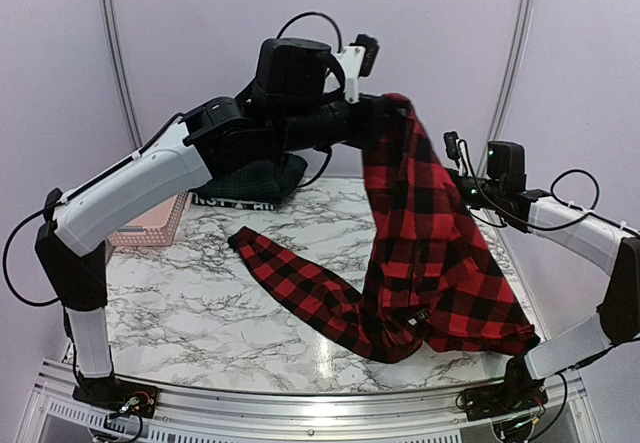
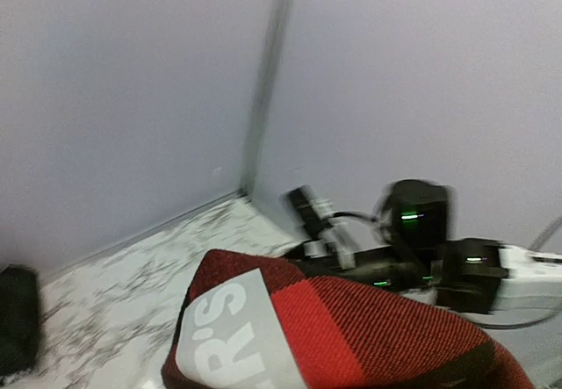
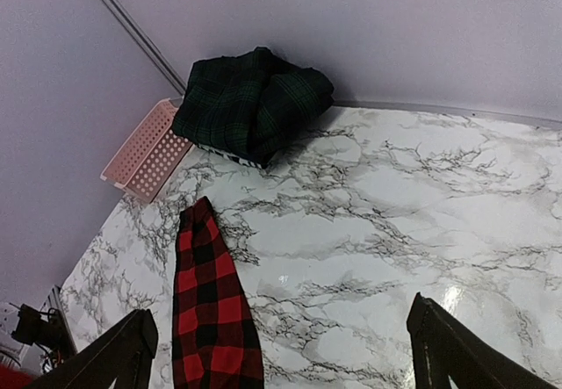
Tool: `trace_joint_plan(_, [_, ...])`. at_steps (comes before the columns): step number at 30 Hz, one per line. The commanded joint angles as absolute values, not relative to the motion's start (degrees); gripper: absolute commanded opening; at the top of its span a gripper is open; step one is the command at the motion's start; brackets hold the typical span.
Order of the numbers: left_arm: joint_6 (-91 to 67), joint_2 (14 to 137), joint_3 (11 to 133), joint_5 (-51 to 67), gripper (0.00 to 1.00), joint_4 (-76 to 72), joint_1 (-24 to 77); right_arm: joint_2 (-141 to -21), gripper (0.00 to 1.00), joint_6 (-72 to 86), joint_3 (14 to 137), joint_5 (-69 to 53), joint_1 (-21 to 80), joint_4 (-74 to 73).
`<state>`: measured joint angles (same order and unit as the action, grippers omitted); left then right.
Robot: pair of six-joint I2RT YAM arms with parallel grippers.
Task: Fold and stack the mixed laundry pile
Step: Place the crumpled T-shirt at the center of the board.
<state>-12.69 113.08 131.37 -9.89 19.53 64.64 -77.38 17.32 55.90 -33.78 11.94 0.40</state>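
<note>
Near edge: both arm bases. Just past them, the red-and-black checked shirt (image 1: 440,263) has its lower edge slumped on the marble tabletop (image 1: 200,303), right of centre. One sleeve (image 1: 290,273) trails flat to the left across the tabletop. The rest of the shirt is off the surface, hanging as a long drape up to its top end.

Right arm (image 1: 580,228): elbow low at the right side, forearm reaching in toward the drape at about mid-height. Right fingers (image 3: 443,345) are spread wide and released, with nothing between them. Its wrist view looks down on the sleeve end.

Left arm (image 1: 140,183): rises from the left base and sweeps up and across to the right, wrist high over the middle of the tabletop. The shirt's top end hangs from it. Left fingers are buried under the cloth and not visible, but the shirt hangs from there, so they are clenched on it. Left wrist view: cloth right at the lens, white label (image 2: 233,327) reading "R'S".

Far left: pink perforated basket (image 1: 150,225) at the tabletop edge by the wall. Can't tell what's in it. Just beside it, not in it, the dark green plaid piece (image 3: 250,99) sits bunched on top of the navy piece with white lettered band (image 1: 232,201), close to the back wall.
</note>
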Motion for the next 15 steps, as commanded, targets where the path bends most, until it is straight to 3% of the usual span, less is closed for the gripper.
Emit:
trace_joint_plan(1, [-20.7, 105.6, 119.1, -22.1, 0.0, 20.4, 55.4, -77.3, 0.95, 14.7, 59.5, -33.5, 11.6, -4.7])
trace_joint_plan(2, [-22.0, 104.5, 115.5, -22.2, 0.01, 21.5, 53.8, -77.1, 0.95, 14.3, 59.5, -33.2, 11.6, -5.7])
trace_joint_plan(5, [-28.3, 105.2, 110.1, -22.4, 0.45, 32.2, 47.3, -76.3, 0.95, 12.8, 59.4, -32.5, 11.6, -8.8])
trace_joint_plan(9, [-33.9, 103.5, 99.3, -20.0, 0.73, 39.3, 40.1, -75.2, 0.91, 9.7, 58.8, -33.0, 11.7, -14.0])
trace_joint_plan(11, [-32.8, 100.6, 93.8, -21.4, 0.83, 38.4, 39.7, -74.6, 0.87, 7.5, 58.5, -33.1, 11.8, -17.3])
trace_joint_plan(15, [-31.1, 96.1, 82.6, -16.4, 0.86, 33.6, 39.7, -72.9, 0.8, 3.8, 57.1, -33.4, 13.0, -21.8])
